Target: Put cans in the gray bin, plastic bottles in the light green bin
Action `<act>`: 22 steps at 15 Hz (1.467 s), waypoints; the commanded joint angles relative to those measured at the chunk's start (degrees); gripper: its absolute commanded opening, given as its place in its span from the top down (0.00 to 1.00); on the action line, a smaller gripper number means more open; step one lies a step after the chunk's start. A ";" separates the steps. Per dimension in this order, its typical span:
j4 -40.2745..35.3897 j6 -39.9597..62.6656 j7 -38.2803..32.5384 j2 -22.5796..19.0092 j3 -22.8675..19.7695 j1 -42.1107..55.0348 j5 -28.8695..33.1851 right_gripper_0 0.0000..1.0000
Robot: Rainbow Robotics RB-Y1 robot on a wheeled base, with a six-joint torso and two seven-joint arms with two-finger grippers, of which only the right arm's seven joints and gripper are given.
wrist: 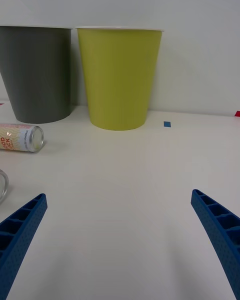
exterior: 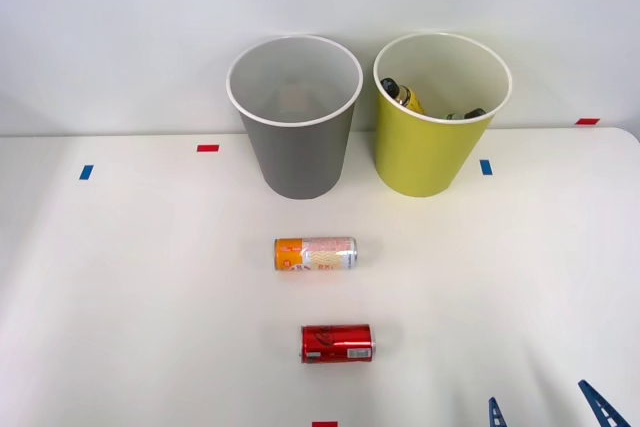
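Observation:
Two cans lie on their sides on the white table: the orange and silver-white can [exterior: 315, 253] [wrist: 20, 137] in the middle, and the red can [exterior: 337, 343] nearer to me. Behind them stand the gray bin [exterior: 300, 157] [wrist: 37, 75], whose inside looks bare, and to its right the light green bin [exterior: 425, 157] [wrist: 120, 77]. A yellow plastic bottle [exterior: 403, 94] with a black cap leans inside the green bin, with another dark cap [exterior: 472, 114] beside it. My right gripper [exterior: 548, 409] [wrist: 119, 195] is open and holds nothing, low at the front right, to the right of the red can.
Small tape marks dot the table: blue [exterior: 86, 172] and red [exterior: 208, 148] at the left, blue [exterior: 486, 167] [wrist: 167, 124] and red [exterior: 587, 121] at the right, red [exterior: 324, 424] at the front edge. A white wall rises behind the bins.

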 commanded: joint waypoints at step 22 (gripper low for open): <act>0.00 0.01 0.01 -0.01 0.00 0.00 -0.01 0.00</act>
